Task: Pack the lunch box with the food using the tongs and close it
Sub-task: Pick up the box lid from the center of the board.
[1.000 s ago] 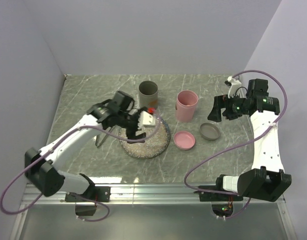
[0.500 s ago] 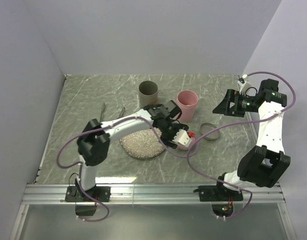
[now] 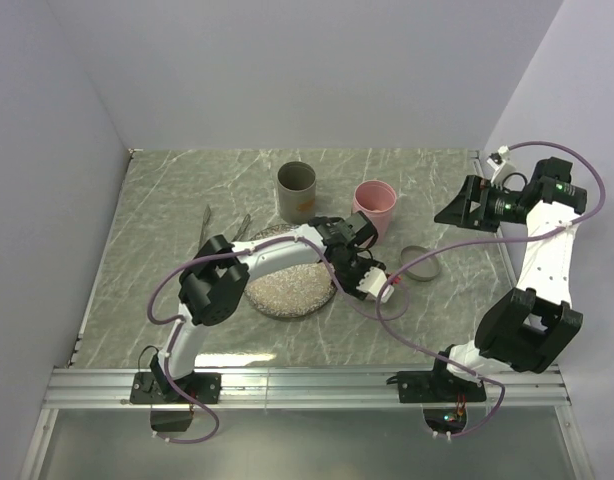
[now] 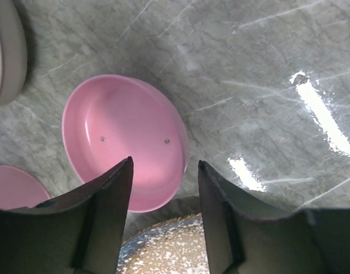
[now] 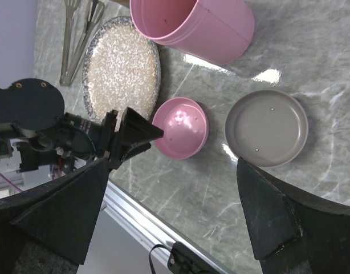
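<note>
My left gripper (image 4: 165, 162) hovers open over the small pink lid (image 4: 123, 137), just right of the speckled plate (image 3: 287, 288). Nothing is between its jaws. The plate's surface looks bare in the right wrist view, and no food shows in any view. The pink lunch box cup (image 3: 374, 205) stands open behind the plate. Slim metal tongs (image 3: 243, 226) lie on the table left of the plate, untouched, also visible from the right wrist as tongs (image 5: 84, 34). My right gripper (image 3: 457, 212) hangs high at the far right, wide open and empty.
A grey cup (image 3: 297, 190) stands behind the plate. A grey lid (image 3: 419, 265) lies right of the pink lid (image 5: 180, 127). A second thin metal utensil (image 3: 207, 225) lies beside the tongs. Walls close in the left, back and right sides.
My left arm has swung right, from over the plate to over the pink lid, and its jaws have narrowed. The right arm has drawn back toward the right wall, still open.
</note>
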